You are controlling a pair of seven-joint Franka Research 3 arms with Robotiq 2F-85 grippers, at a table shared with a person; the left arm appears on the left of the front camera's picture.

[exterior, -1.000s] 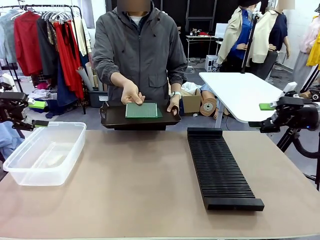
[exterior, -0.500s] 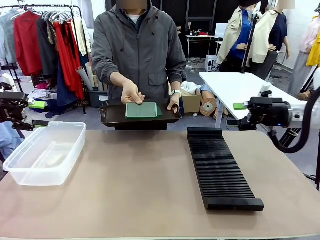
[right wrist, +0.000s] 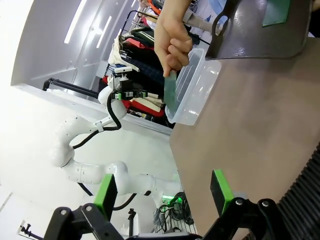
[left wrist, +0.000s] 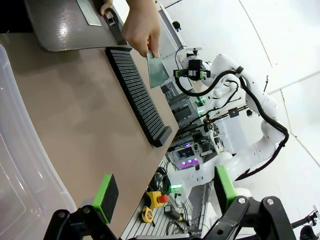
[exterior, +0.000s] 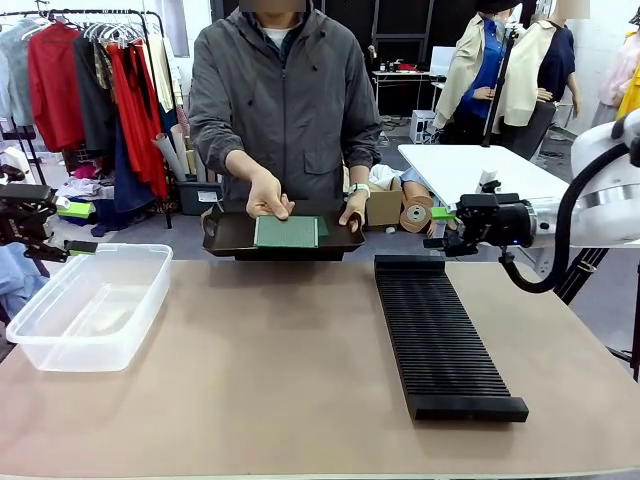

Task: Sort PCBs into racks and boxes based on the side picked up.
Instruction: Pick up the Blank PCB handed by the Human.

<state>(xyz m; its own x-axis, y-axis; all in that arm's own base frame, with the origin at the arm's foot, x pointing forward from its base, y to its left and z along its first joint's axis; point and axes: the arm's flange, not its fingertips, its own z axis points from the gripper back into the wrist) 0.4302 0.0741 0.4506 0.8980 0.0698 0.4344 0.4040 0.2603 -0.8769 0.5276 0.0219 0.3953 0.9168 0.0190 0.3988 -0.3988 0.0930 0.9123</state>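
Hand (exterior: pixel 268 196) holds a PCB (exterior: pixel 286 231) over the tray (exterior: pixel 225 238). Left gripper (left wrist: pixel 164 186) and right gripper (right wrist: pixel 163 188) — jaws wide apart, both empty.

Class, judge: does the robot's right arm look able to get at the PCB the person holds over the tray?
Probably yes. The open right end effector hangs near the PCB, open air between them; the person's hand pinches just one edge, leaving the rest free.

PCBs (right wrist: pixel 170 95): 2 | rack (exterior: pixel 440 335): 1 | box (exterior: pixel 60 345): 1 | tray (exterior: pixel 228 236): 1
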